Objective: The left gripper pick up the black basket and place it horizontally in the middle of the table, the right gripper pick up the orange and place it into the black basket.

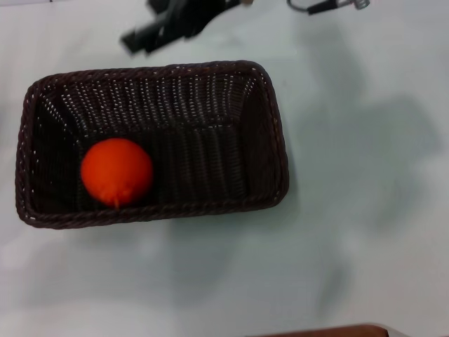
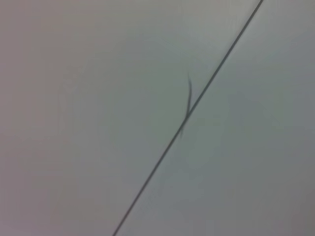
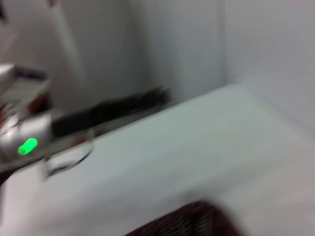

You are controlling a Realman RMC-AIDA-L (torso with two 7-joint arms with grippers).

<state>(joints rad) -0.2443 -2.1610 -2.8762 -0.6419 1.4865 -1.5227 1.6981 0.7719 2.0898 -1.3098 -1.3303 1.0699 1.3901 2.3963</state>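
The black basket point(image 1: 270, 133) lies lengthwise across the white table point(image 1: 365, 232), in the left-middle of the head view. The orange point(image 1: 116, 171) rests inside it at its left end, free of any gripper. A dark angular piece that looks like the right gripper point(image 1: 151, 35) shows at the far edge of the table beyond the basket, apart from it. The right wrist view shows the left gripper as a black bar point(image 3: 123, 108) on a grey arm with a green light. A corner of the basket point(image 3: 187, 223) also shows there. The right gripper shows only in the head view.
A grey cable end point(image 1: 326, 5) lies at the far right edge. A brown edge point(image 1: 337, 330) shows at the near side. The left wrist view shows only a pale surface crossed by a thin dark seam point(image 2: 187, 113). A pale wall point(image 3: 187, 44) rises behind the table.
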